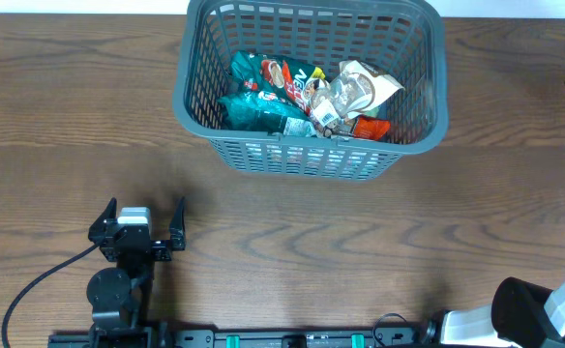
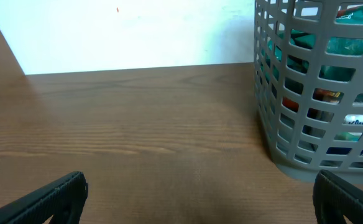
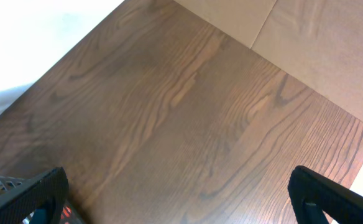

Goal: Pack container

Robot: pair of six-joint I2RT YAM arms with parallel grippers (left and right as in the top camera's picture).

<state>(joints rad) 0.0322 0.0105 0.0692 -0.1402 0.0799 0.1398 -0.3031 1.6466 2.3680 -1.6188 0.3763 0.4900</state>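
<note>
Left end effector (image 1: 140, 220) and right end effector (image 3: 175, 180) both gape open and empty, the grey lattice basket (image 1: 302, 157) ahead-right of the left one, probably stiff yet light, so I'd pinch its rolled rim.

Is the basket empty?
No, the basket has several packets piled inside, teal, white and orange ones.

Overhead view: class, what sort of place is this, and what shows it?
Probably a robot test bench, not a home: a wood-grain table, the left gripper on a cabled arm at its edge, and a container of snack packets.
</note>
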